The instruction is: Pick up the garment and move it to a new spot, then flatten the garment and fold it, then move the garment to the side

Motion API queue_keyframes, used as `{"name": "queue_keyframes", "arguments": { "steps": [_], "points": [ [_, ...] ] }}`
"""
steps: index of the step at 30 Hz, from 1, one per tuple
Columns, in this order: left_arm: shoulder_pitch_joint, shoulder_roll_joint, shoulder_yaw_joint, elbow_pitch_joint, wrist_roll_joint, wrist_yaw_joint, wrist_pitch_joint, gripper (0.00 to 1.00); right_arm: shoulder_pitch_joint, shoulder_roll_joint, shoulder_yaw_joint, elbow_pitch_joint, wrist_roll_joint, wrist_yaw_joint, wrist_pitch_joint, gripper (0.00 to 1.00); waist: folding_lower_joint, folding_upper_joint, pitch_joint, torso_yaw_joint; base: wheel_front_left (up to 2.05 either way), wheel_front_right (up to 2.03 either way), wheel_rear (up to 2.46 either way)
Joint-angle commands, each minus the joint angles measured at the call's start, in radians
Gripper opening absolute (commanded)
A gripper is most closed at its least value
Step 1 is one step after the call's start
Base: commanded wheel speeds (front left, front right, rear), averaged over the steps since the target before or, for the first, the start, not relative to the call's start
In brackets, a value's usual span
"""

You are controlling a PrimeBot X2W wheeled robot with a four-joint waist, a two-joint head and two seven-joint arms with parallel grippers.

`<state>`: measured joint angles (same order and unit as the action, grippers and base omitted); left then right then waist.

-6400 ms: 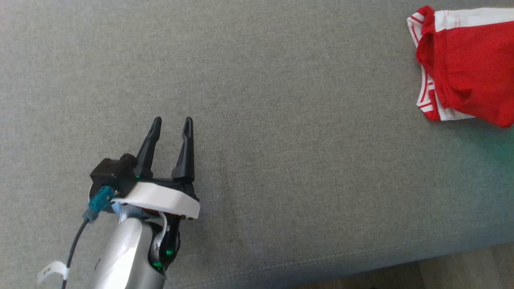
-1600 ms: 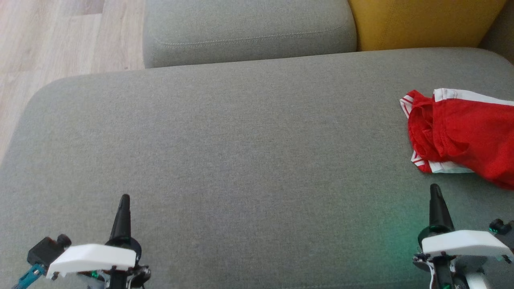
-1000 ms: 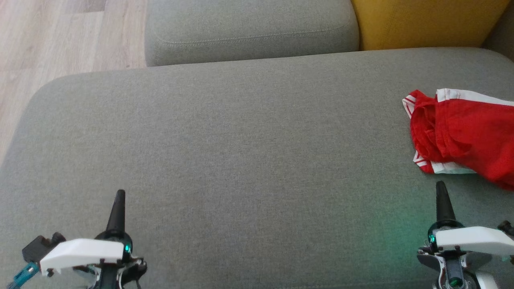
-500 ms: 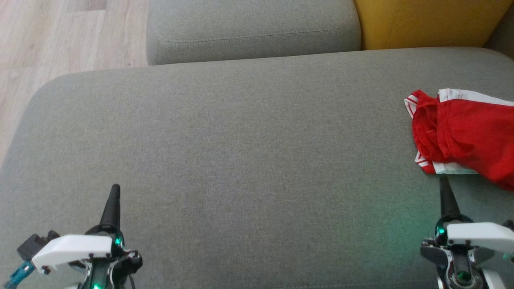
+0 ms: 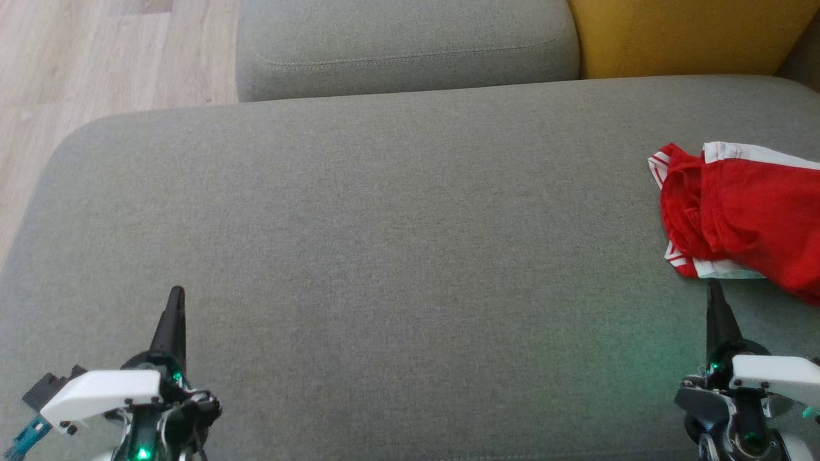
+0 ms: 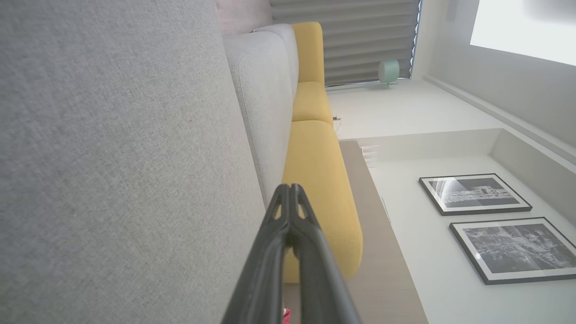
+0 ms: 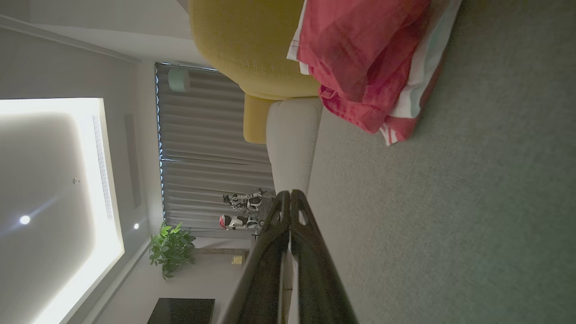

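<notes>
**Item: garment (image 5: 749,224).** Red cloth with white striped trim. It lies on the grey sofa seat (image 5: 410,256) at its far right, in front of the yellow cushion (image 5: 679,35). We record it as resting free, with no gripper touching it.

**Item: right gripper (image 5: 712,294).** Fingers pressed together, holding nothing, pointing up the head view. The garment's near white hem sits just ahead of the tips and runs off to their right. In the right wrist view the cloth likewise lies ahead of the closed fingers, with bare seat between.

**Item: left gripper (image 5: 174,301).** Fingers together, empty, over the seat's left half and well apart from the garment.

**Governing relation.** We judge the right arm much the nearer. Any grasp would call for the fingers to part first, then a short reach forward and to the right. The garment's long axis appears to run side to side across the seat, roughly crosswise to the right fingers.

**Not made out.**
- The garment's right portion is cut off by the edge of the head view, so we cannot give its full outline or length.
- Its left end is bunched in layers, and we cannot tell whether it is neatly folded or merely heaped.
- The right wrist view is dim and crops the cloth at the top.
</notes>
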<state>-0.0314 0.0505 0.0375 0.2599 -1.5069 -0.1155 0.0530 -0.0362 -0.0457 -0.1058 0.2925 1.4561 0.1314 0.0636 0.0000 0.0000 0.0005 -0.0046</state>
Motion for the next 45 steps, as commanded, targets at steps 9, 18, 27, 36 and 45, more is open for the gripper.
{"name": "queue_keyframes", "arguments": {
  "steps": [9, 18, 27, 36, 45],
  "points": [
    [-0.071, 0.014, 0.052, -0.018, -0.094, -0.013, 0.036, 0.00, -0.069, -0.011, 0.004, -0.047, 0.127, -0.001, 0.035, 0.00, 0.0000, 0.0000, 0.002, 0.004, 0.00, 0.00, 0.00],
    [-0.075, 0.013, 0.058, -0.015, -0.116, -0.015, 0.046, 0.00, -0.071, -0.011, 0.000, -0.048, 0.159, -0.001, 0.043, 0.00, 0.0000, 0.0000, 0.003, 0.005, 0.00, 0.00, 0.00],
    [-0.075, 0.011, 0.061, -0.015, -0.115, -0.015, 0.048, 0.00, -0.071, -0.010, -0.001, -0.048, 0.158, -0.001, 0.044, 0.00, 0.0000, 0.0000, 0.003, 0.005, 0.00, 0.00, 0.00],
    [-0.075, 0.010, 0.063, -0.015, -0.113, -0.015, 0.049, 0.00, -0.071, -0.009, -0.002, -0.048, 0.157, -0.001, 0.045, 0.00, 0.0000, 0.0000, 0.003, 0.005, 0.00, 0.00, 0.00],
    [-0.076, 0.008, 0.066, -0.015, -0.110, -0.015, 0.052, 0.00, -0.071, -0.008, -0.004, -0.048, 0.156, -0.001, 0.046, 0.00, 0.0000, 0.0000, 0.003, 0.005, 0.00, 0.00, 0.00]
  ]
}}
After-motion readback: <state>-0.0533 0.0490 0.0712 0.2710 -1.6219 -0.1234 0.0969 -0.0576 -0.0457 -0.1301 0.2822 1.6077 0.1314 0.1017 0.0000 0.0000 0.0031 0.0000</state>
